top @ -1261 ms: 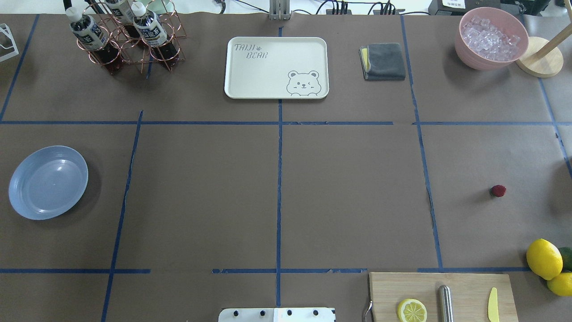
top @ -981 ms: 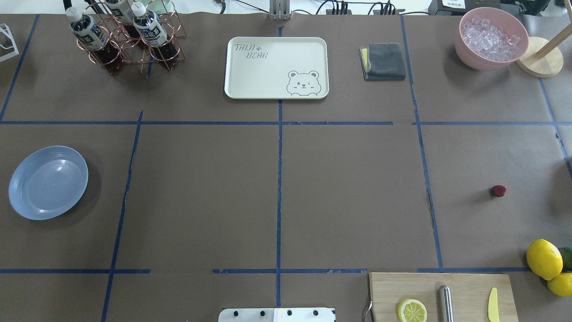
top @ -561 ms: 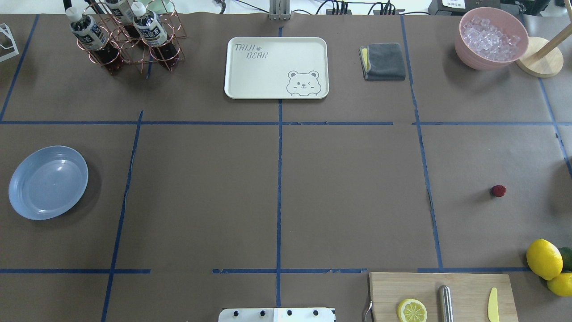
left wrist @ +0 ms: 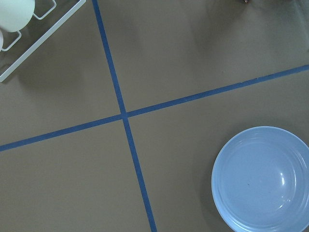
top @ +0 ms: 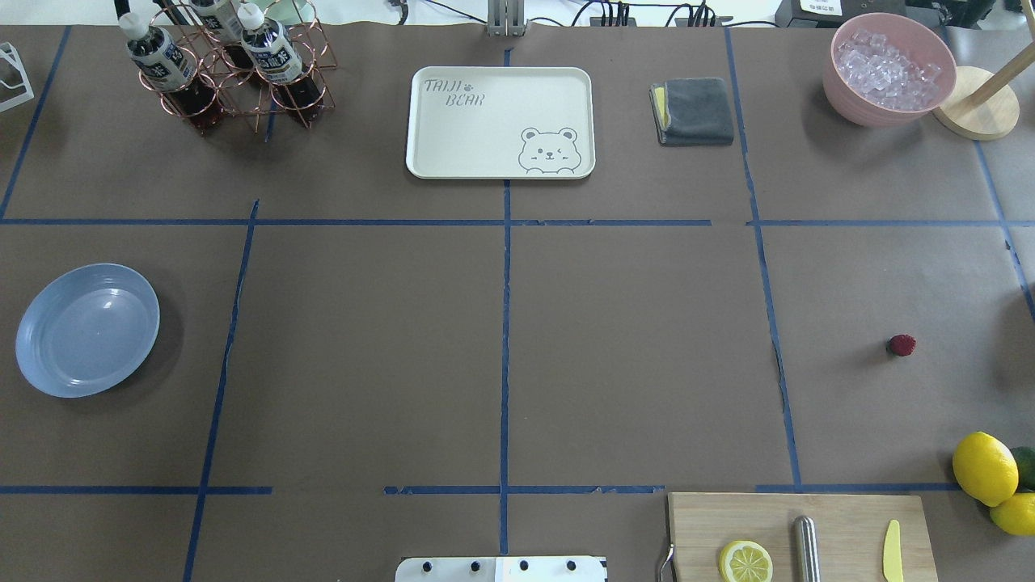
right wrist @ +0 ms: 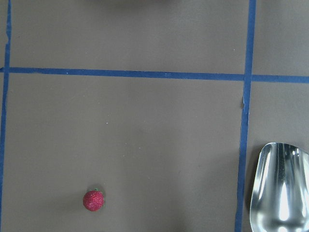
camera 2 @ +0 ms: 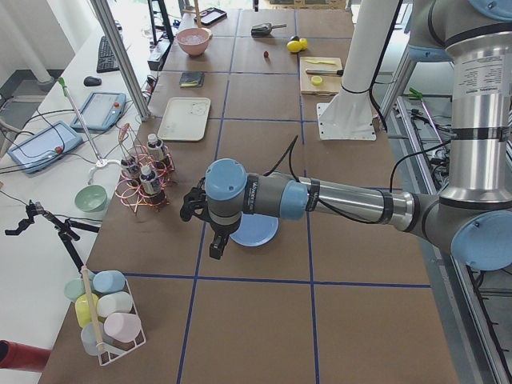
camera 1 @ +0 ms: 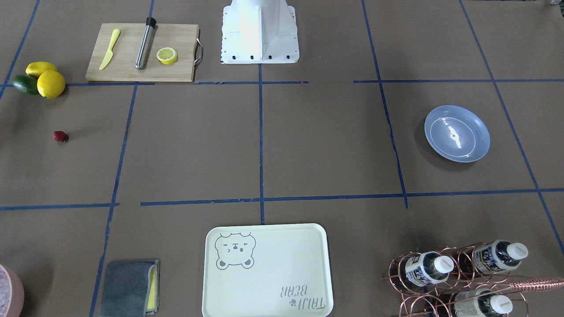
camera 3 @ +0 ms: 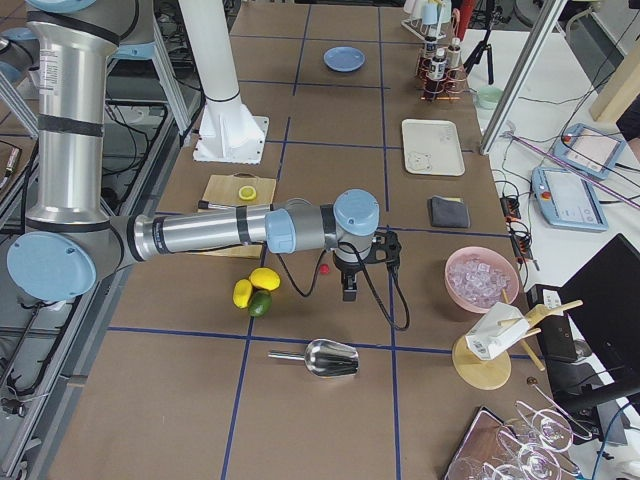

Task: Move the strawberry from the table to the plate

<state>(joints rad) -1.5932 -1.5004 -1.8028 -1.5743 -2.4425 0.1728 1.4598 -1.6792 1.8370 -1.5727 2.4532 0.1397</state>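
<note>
From across the table (camera 1: 308, 145): finding the strawberry (camera 1: 60, 136) lying loose near the edge on the robot's right, just past the lemons (camera 1: 44, 79), and the plate (camera 1: 457, 133) sitting bare near the opposite edge, well apart, so probably calling for a long carry or a hand-over.

From overhead: seeing the same layout, without either arm.

From the left end: watching the left claw (camera 2: 214, 250) hanging beside the plate, perhaps posted there to receive. Fingers apart.

From the right end: watching the right claw (camera 3: 348, 290) hovering just beside the strawberry, likely chosen as the nearer arm. Grip likewise open.

Left wrist: looking down on the plate, holding nothing.

Right wrist: framing the strawberry low and left, with a metal scoop (right wrist: 282, 188) at the lower right.
</note>
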